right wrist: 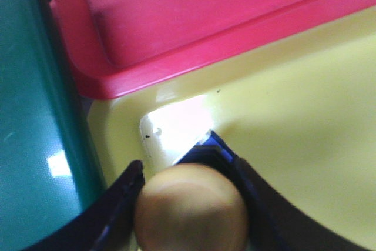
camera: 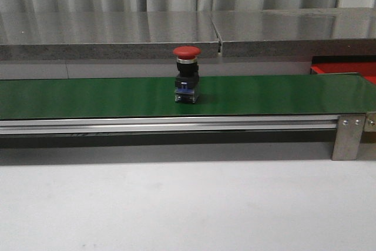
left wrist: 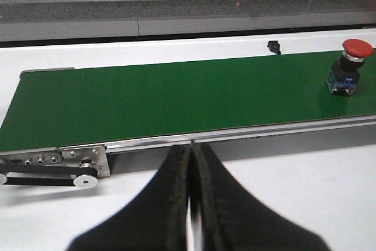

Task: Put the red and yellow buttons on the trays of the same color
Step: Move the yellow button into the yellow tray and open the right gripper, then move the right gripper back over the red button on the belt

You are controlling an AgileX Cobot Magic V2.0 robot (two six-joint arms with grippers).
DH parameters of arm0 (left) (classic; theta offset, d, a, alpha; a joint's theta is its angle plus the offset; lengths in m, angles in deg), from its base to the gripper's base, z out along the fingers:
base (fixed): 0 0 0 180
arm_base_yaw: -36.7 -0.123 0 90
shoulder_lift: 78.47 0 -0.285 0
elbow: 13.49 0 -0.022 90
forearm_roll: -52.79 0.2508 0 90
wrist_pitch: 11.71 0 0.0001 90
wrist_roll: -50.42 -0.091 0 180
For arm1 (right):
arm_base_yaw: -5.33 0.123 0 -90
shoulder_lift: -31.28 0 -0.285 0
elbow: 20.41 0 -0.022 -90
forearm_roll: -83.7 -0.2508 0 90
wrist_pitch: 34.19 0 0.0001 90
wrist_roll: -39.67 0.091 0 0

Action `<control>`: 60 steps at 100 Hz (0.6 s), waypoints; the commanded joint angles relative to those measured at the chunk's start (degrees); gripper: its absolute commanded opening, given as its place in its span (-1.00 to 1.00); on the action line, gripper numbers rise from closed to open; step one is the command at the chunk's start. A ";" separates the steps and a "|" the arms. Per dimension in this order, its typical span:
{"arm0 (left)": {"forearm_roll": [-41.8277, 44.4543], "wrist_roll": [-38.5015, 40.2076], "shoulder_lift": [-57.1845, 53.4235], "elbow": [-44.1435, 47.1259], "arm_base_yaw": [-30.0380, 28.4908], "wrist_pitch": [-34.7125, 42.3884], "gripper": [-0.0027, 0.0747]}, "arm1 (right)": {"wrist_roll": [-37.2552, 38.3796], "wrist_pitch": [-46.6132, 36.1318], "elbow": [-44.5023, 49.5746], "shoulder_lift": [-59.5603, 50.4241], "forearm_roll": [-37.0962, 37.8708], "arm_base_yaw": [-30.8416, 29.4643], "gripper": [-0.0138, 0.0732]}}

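A red button (camera: 186,74) stands upright on the green belt (camera: 88,97), about midway along the stretch seen from the front; its glossy red cap sits on a dark body with a bluish base. The belt runs across the white desk (camera: 176,210) from its left edge towards the right, carried on a silver rail with a metal bracket (camera: 348,137) near the right end. Behind the belt's right end, a strip of the red tray (camera: 343,69) shows at the desk's right edge.

The left pincer (left wrist: 189,204) hangs over the bare desk on the near side of the belt, its dark fingers (left wrist: 164,204) pressed together with nothing between them. From that wrist camera the red button (left wrist: 350,66) stands far along the belt, well apart from the pincer, and a small black object (left wrist: 273,46) lies on the desk beyond the belt (too small to tell what it is).

The right pincer (right wrist: 191,210) is clamped around a yellow button (right wrist: 191,210), whose domed cap fills the gap between the dark fingers (right wrist: 111,216). It sits over a corner of the yellow tray (right wrist: 305,133), just beside the red tray (right wrist: 194,16) and the belt's end (right wrist: 35,116). Whether the button touches the tray floor cannot be told.
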 commanded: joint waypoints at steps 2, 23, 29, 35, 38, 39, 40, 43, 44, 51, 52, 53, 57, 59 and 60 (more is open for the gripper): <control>-0.67 0.53 0.54 -1.54 0.42 3.85 -0.98 | -0.06 -2.38 -1.15 -1.38 -1.40 -0.33 -0.11; -0.67 0.53 0.54 -1.54 0.42 3.85 -0.98 | -0.06 -2.11 -1.15 -1.37 -1.49 -0.33 0.44; -0.67 0.53 0.54 -1.54 0.42 3.85 -0.98 | -0.17 -2.05 -1.15 -1.37 -1.44 -0.33 0.59; -0.67 0.53 0.54 -1.54 0.42 3.85 -0.98 | -0.44 -2.21 -1.15 -1.42 -1.20 -0.33 0.61; -0.67 0.53 0.54 -1.54 0.42 3.85 -0.98 | -0.58 -2.24 -1.15 -1.50 -1.13 -0.33 0.61; -0.67 0.53 0.54 -1.54 0.42 3.85 -0.98 | -0.68 -2.24 -1.15 -1.63 -1.00 -0.33 0.61; -0.67 0.53 0.54 -1.54 0.42 3.85 -0.98 | -0.71 -2.24 -1.15 -1.70 -0.99 -0.33 0.61; -0.67 0.53 0.54 -1.54 0.42 3.85 -0.98 | -0.86 -2.24 -1.15 -2.07 -0.86 -0.33 0.61; -0.67 0.53 0.54 -1.54 0.42 3.85 -0.98 | -0.86 -2.24 -1.15 -2.14 -0.86 -0.33 0.61; -0.67 0.53 0.54 -1.54 0.42 3.85 -0.98 | -1.14 -2.18 -1.15 -3.25 -0.80 -0.33 0.61; -0.67 0.53 0.54 -1.54 0.42 3.85 -0.98 | -1.16 -2.18 -1.15 -3.58 -0.80 -0.33 0.61; -0.67 0.53 0.54 -1.54 0.42 3.85 -0.98 | -1.29 -2.18 -1.15 -3.77 -0.80 -0.33 0.61; -0.67 0.53 0.54 -1.54 0.42 3.85 -0.98 | -2.05 -2.18 -1.15 -4.92 -0.72 -0.33 0.61; -0.67 0.53 0.54 -1.54 0.42 3.85 -0.98 | -2.45 -2.13 -1.15 -5.58 -0.72 -0.33 0.61; -0.67 0.53 0.54 -1.54 0.42 3.85 -0.98 | -2.87 -2.13 -1.15 -5.79 -0.72 -0.33 0.61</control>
